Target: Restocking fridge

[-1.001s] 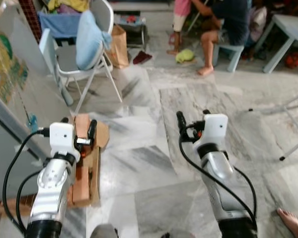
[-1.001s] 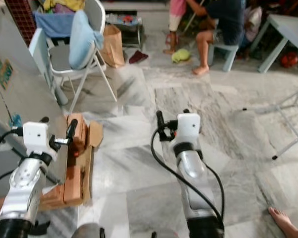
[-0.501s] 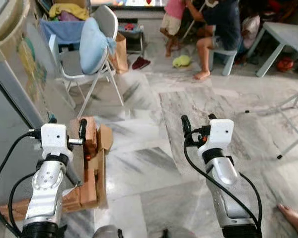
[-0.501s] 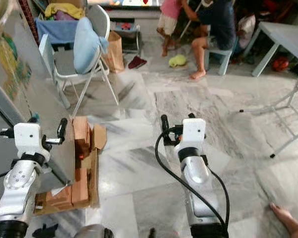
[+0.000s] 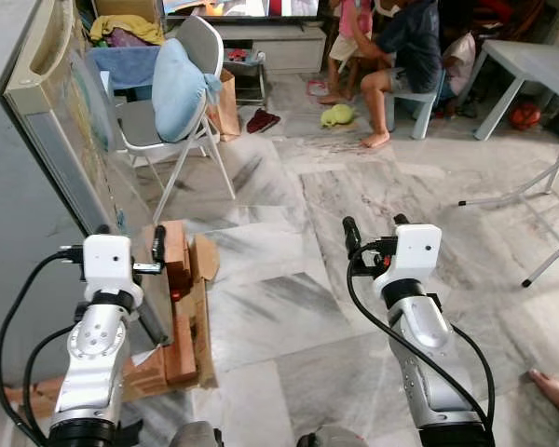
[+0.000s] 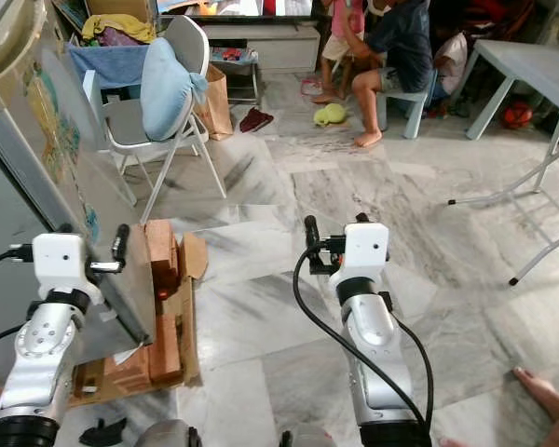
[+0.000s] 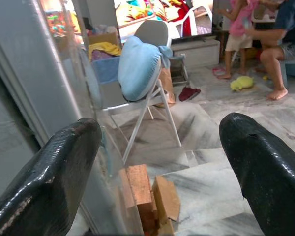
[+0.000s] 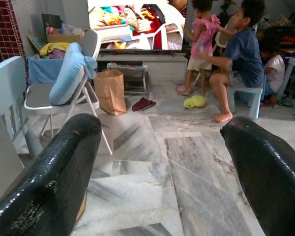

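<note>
A grey fridge (image 5: pixel 28 177) stands at the left, its stickered face (image 6: pixel 51 112) turned toward the room. My left gripper (image 5: pixel 129 235) is raised beside the fridge's lower edge, open, with nothing between its fingers (image 7: pixel 54 167). My right gripper (image 5: pixel 373 224) is held up over the marble floor, open and empty, its fingers (image 8: pixel 265 167) spread wide. A torn cardboard box (image 5: pixel 184 303) with brown packs lies on the floor against the fridge, just past the left gripper.
A white folding chair (image 5: pixel 182 88) with a blue cushion stands behind the box, and a paper bag (image 5: pixel 228 93) sits beside it. People (image 5: pixel 401 47) sit at the back. A grey table (image 5: pixel 531 65) is at far right. A bare foot (image 5: pixel 554 391) shows at lower right.
The camera has shifted, so more of the fridge and the back of the room shows. Both arms keep the same raised pose with open fingers.
</note>
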### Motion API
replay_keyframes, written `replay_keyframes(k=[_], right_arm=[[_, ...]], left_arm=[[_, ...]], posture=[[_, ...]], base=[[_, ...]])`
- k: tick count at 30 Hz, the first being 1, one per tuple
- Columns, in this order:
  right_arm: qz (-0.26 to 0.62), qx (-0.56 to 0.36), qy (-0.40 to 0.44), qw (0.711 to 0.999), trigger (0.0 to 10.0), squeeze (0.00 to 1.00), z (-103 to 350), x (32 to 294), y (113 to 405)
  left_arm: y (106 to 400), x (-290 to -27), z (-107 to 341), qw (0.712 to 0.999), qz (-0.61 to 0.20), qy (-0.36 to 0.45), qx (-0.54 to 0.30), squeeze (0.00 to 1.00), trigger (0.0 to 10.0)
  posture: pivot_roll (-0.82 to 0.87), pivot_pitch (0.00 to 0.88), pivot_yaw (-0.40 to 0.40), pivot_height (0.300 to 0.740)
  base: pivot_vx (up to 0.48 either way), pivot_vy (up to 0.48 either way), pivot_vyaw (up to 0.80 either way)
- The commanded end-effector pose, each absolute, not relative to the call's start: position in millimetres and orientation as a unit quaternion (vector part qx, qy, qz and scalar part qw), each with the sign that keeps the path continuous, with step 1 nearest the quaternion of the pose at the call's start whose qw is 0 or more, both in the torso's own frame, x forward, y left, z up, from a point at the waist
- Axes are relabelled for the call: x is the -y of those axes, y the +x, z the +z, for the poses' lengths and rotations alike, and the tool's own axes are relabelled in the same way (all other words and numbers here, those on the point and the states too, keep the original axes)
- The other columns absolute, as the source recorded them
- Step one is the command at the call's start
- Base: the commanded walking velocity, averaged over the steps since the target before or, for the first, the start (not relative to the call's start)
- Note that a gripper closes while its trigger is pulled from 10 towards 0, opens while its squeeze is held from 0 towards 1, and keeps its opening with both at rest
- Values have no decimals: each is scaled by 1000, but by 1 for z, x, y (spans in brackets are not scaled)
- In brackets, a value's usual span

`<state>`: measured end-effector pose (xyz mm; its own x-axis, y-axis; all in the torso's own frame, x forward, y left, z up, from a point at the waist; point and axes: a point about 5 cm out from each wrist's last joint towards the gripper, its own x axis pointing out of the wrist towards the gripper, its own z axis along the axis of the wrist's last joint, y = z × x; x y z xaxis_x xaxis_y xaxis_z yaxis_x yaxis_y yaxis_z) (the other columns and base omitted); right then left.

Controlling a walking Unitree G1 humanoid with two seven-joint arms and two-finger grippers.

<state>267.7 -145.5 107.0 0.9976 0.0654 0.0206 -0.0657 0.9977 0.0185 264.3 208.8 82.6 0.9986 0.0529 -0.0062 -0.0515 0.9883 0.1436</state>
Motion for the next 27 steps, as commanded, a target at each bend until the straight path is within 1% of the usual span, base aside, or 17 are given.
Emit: replay_keyframes(k=[1, 13, 20, 27], right_arm=[[27, 13, 7, 1000, 10000, 0, 110, 149, 270], [30, 16, 4, 999, 10000, 0, 111, 148, 273], [32, 16, 3, 999, 10000, 0, 111, 146, 274], [31, 15, 8, 999, 10000, 0, 110, 146, 274]], left_arm=[[268, -206, 86, 997, 26, 74, -2, 0, 10000], [273, -205, 88, 997, 27, 77, 0, 0, 10000], [275, -206, 88, 996, 29, 79, -2, 0, 10000], [280, -207, 91, 996, 36, 87, 2, 0, 10000]], posture=[[-18, 14, -38, 740], [-15, 13, -40, 740], [-10, 12, -36, 740], [-3, 11, -40, 740]], base=[[0, 0, 0], [0, 0, 0], [0, 0, 504], [0, 0, 0]])
